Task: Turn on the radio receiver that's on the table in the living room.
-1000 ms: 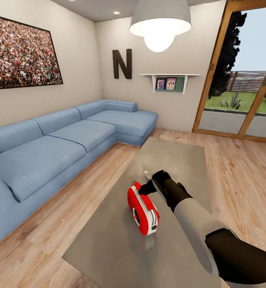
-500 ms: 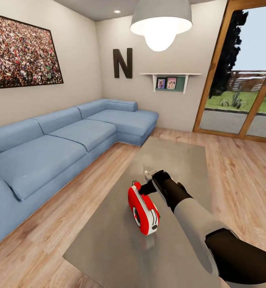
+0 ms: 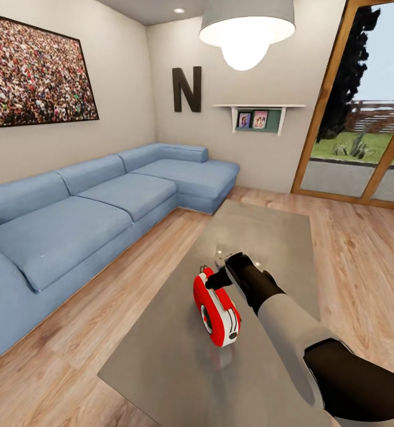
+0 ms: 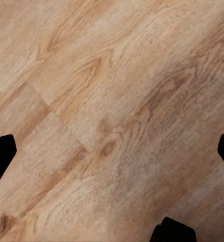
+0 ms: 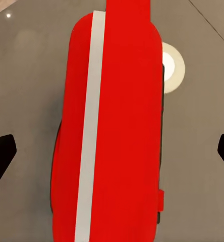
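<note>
Head camera first: your right gripper (image 3: pixel 217 274) is sitting at the far end of the bright-red rounded radio receiver with the white edge band (image 3: pixel 216 307), standing on edge on the glossy grey-beige coffee table (image 3: pixel 262 231) — blue corner sofa (image 3: pixel 96 213) beside it; finger spacing cannot be told. Left wrist: fingertips (image 4: pixel 1 154) are spreading wide over light wood plank floor (image 4: pixel 112 101). Right wrist: spread tips are flanking the radio — not touching.

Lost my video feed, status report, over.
Right gripper at the bright-red radio receiver, jaws spread. Radio upright on the glossy grey table. Left gripper open over wood floor. Nothing blocking.
</note>
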### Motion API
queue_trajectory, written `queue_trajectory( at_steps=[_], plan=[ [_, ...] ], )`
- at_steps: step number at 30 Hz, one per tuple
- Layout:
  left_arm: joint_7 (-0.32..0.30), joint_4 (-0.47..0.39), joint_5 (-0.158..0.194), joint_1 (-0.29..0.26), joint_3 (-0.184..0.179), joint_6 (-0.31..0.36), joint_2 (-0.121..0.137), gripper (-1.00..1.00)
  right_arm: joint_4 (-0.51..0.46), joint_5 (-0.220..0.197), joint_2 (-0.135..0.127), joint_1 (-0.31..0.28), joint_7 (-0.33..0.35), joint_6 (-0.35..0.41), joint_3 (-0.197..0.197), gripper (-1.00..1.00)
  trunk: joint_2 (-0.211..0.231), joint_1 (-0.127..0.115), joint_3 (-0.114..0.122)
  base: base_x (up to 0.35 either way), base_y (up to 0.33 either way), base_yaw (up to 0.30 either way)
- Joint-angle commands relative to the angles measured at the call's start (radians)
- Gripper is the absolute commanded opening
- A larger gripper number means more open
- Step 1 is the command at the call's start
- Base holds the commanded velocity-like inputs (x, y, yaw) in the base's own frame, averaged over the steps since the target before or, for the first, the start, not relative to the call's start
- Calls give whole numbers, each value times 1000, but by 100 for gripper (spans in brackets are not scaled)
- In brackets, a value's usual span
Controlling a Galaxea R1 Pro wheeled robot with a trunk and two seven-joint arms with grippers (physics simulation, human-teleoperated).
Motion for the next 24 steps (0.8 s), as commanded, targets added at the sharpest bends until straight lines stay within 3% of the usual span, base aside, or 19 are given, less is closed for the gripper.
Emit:
queue_trajectory(
  at_steps=[1,9,21,24],
  plan=[
    [0,0,0,0,0,-1,0,100,2,0,0,0,0,0,0,100,0,0,0,0,0,4],
    [0,0,-1,0,0,0,0,100,17,-2,0,0,0,1,0,100,0,0,0,0,0,1],
    [-1,0,2,0,1,-3,0,100,115,-4,-2,0,-1,0,-2,100,0,0,0,0,0,0],
    [-1,0,3,0,17,-4,-1,100,119,-4,-12,0,-1,0,-2,100,0,0,0,0,0,0]
  ],
)
